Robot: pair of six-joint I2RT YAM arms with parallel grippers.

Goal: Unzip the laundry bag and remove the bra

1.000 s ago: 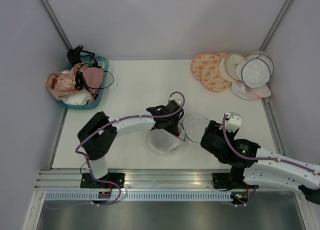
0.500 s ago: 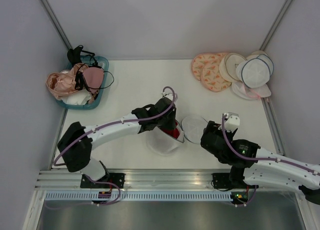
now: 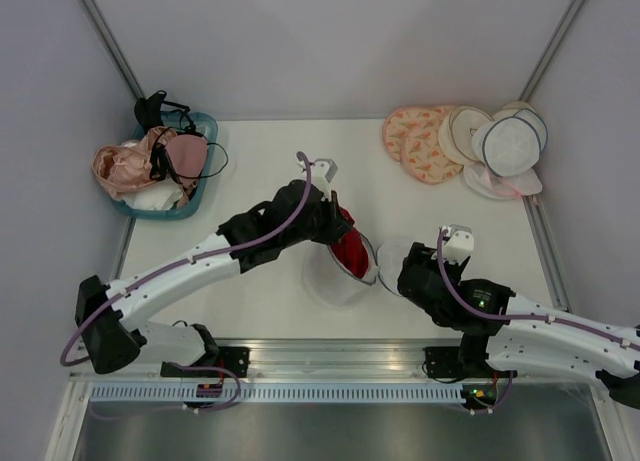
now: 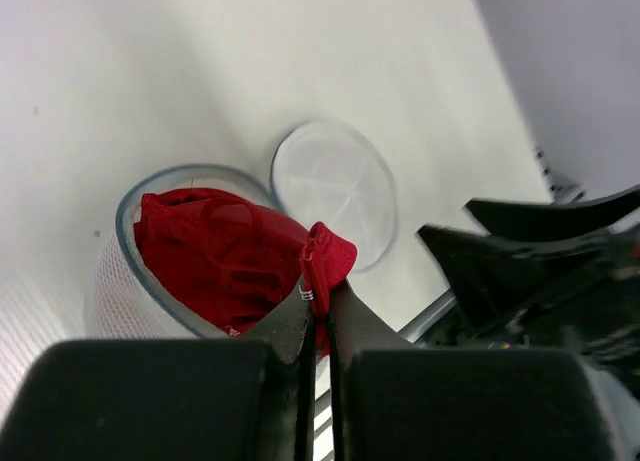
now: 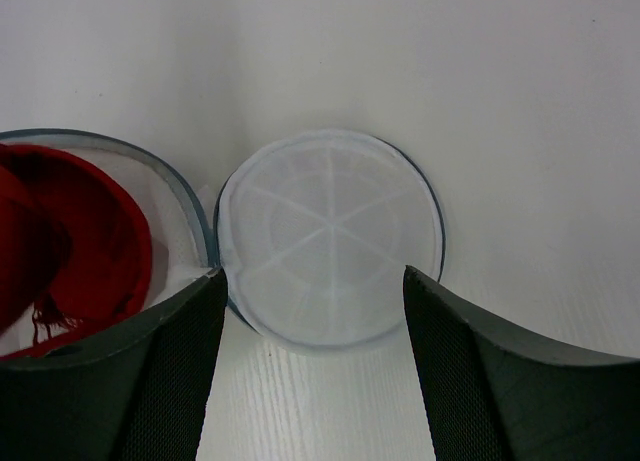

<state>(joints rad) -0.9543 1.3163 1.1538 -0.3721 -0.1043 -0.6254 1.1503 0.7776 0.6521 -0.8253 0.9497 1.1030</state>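
Observation:
The white mesh laundry bag point(image 3: 335, 281) stands open at the table's front middle, its navy-trimmed rim point(image 4: 125, 206) facing up. Its round lid point(image 5: 330, 236) lies flat to its right, still joined at the rim. A red bra point(image 3: 348, 249) sticks partly out of the opening. My left gripper point(image 4: 318, 296) is shut on an edge of the bra point(image 4: 220, 266) and holds it above the bag point(image 5: 190, 196). My right gripper point(image 5: 315, 281) is open and empty, its fingers pointing towards the lid, well above the table.
A teal basket point(image 3: 195, 196) heaped with pink and black garments stands at the back left. A pile of peach, cream and white round bags point(image 3: 465, 141) lies at the back right. Grey walls close in the table on three sides.
My left gripper has risen and moved back with the red bra, drawing it up out of the bag. The bag's opening now faces up. The right arm has edged slightly left.

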